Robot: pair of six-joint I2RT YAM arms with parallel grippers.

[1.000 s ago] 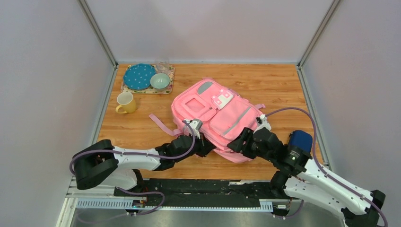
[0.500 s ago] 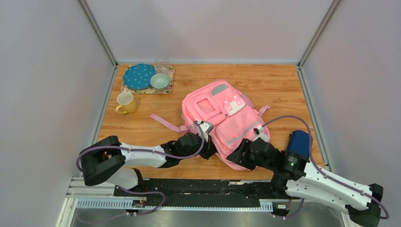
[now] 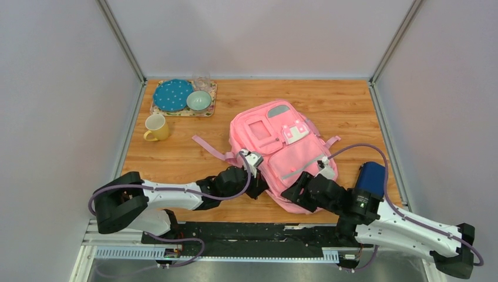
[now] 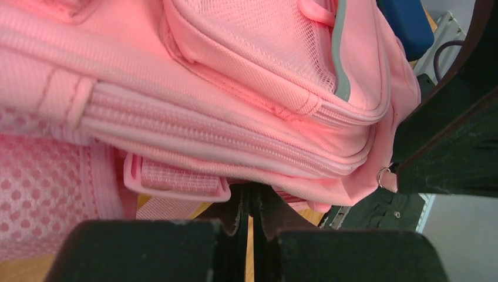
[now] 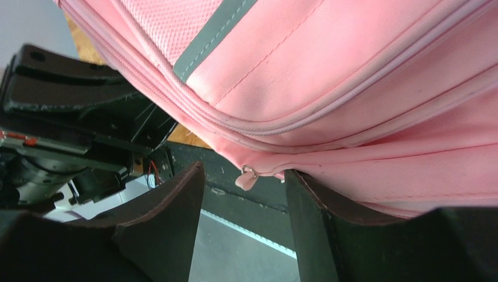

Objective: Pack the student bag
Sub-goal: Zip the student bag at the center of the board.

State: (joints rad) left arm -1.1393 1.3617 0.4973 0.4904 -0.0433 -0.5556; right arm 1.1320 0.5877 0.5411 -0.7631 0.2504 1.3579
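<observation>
Wooden table (image 3: 346, 103): student bag (image 3: 276, 147) flat; left claw (image 4: 249, 197) closed, right claw (image 5: 244, 174) parted.

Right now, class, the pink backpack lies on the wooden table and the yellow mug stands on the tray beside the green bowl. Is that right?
Not quite: the top external view shows the yellow mug on the table, in front of the tray that holds the green bowl. The pink backpack does lie on the table.
</observation>
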